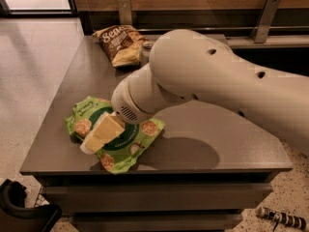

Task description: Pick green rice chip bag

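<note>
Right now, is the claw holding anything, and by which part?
It cannot be told: the claw sits over the middle of the green rice chip bag, which lies on the table.

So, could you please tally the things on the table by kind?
Snack bags: 2 (green bag, brown bag)
Cans: 1 (can, mostly hidden behind the arm)
Total: 3
The gripper is over the green bag.
</note>
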You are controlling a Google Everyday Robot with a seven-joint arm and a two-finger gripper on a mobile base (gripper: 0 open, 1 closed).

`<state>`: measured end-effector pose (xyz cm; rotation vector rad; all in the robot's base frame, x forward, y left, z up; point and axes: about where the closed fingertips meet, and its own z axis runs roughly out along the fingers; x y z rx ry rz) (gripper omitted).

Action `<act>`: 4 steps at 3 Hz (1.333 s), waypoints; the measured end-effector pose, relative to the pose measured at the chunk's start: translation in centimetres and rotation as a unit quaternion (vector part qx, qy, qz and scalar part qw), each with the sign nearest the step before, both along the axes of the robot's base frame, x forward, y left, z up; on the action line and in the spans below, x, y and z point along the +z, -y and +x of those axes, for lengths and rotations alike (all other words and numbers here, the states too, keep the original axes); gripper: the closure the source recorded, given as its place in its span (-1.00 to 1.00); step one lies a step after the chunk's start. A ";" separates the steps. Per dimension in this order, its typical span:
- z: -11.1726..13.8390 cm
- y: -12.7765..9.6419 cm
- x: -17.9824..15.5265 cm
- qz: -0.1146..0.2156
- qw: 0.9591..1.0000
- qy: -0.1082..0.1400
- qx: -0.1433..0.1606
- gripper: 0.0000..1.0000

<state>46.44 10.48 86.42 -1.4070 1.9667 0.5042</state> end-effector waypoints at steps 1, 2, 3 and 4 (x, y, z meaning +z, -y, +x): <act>0.1 -0.7 -2.4 0.007 1.000 -0.023 -0.008 -1.00; 0.2 -1.3 -4.5 0.014 0.999 -0.037 -0.018 -0.51; 0.1 -1.3 -4.2 0.013 0.999 -0.035 -0.016 -0.05; 0.0 -1.5 -4.0 0.012 0.999 -0.032 -0.015 0.57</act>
